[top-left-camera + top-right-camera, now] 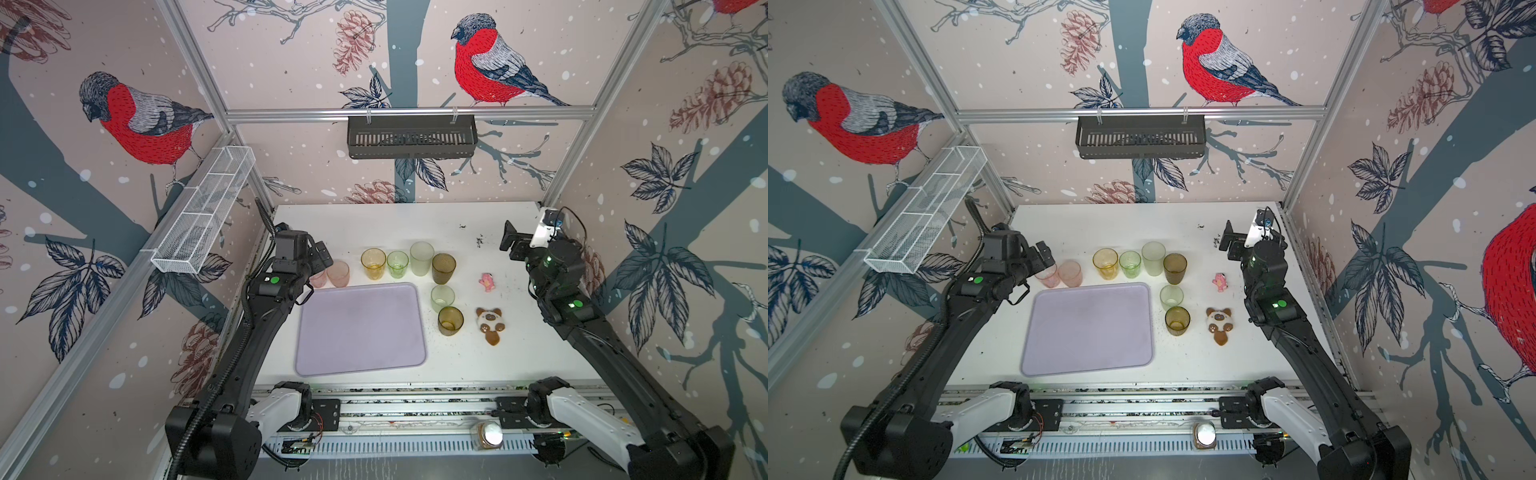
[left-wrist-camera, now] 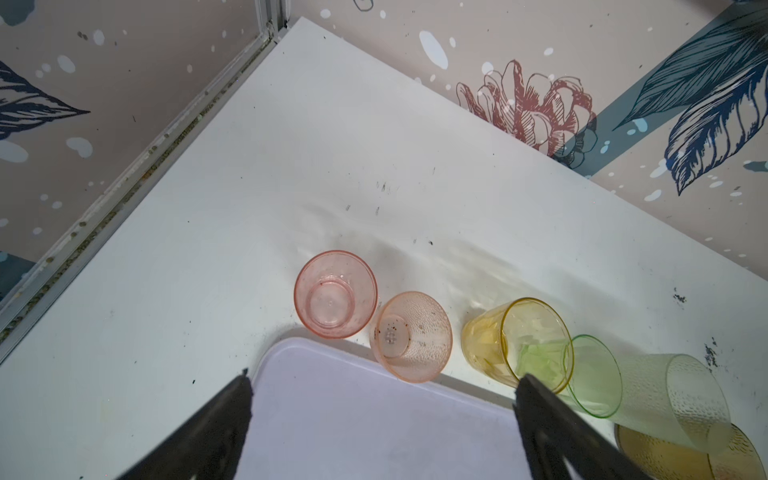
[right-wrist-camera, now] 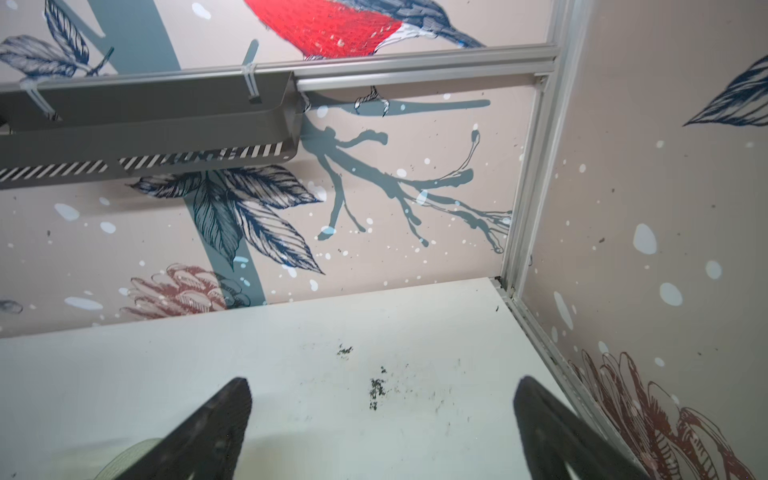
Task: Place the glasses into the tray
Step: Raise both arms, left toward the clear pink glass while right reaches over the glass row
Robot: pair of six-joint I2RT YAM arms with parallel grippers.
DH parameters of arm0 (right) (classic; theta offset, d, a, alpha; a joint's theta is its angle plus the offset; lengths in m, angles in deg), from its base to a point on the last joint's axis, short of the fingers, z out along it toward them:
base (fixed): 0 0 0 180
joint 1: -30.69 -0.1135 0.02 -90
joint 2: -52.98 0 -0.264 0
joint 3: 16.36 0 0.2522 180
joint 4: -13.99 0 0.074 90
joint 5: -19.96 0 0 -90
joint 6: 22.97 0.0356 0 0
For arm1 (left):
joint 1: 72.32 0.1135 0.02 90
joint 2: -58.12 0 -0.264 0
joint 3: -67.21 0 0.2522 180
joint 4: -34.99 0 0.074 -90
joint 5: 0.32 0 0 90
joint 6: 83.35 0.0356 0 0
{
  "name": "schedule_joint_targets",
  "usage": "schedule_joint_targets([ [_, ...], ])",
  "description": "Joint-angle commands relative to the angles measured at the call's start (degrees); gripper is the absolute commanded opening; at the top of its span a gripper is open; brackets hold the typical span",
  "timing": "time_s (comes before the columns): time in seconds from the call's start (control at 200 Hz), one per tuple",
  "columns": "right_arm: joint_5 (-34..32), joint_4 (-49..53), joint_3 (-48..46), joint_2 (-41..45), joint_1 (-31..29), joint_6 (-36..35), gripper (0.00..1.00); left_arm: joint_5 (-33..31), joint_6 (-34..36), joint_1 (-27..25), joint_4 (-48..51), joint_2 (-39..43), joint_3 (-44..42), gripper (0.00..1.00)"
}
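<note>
Both left gripper [image 2: 384, 376] and right gripper [image 3: 382, 380] are noted wide open and empty, all glasses [image 1: 372, 262] standing outside the tray [image 1: 361, 328] along its far and right edges; the leftmost pink glass [image 2: 336, 295] is best straddled squarely, closed on gently without nudging its pink neighbour [image 2: 411, 336], and lifted upright.

I see the lavender tray [image 1: 360, 332] lying flat, and 8 translucent glasses [image 1: 397, 264] stand upright just outside it, along 2 edges.
</note>
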Motion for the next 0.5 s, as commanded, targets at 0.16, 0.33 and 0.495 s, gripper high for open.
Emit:
schedule_joint_targets([
  [0.16, 3.9, 17.6, 11.5, -7.3, -5.9, -2.1, 1.0, 7.7, -1.5, 0.1, 9.4, -8.3, 8.6, 0.98],
  [0.33, 3.3, 21.4, 16.8, -12.1, -12.8, -4.4, 1.0, 8.9, -1.3, 1.6, 9.6, -12.4, 9.7, 0.98],
  [0.495, 6.9, 21.2, 18.7, -16.2, -19.0, -7.1, 1.0, 9.0, 0.3, 3.4, 9.2, -14.7, 10.1, 0.98],
])
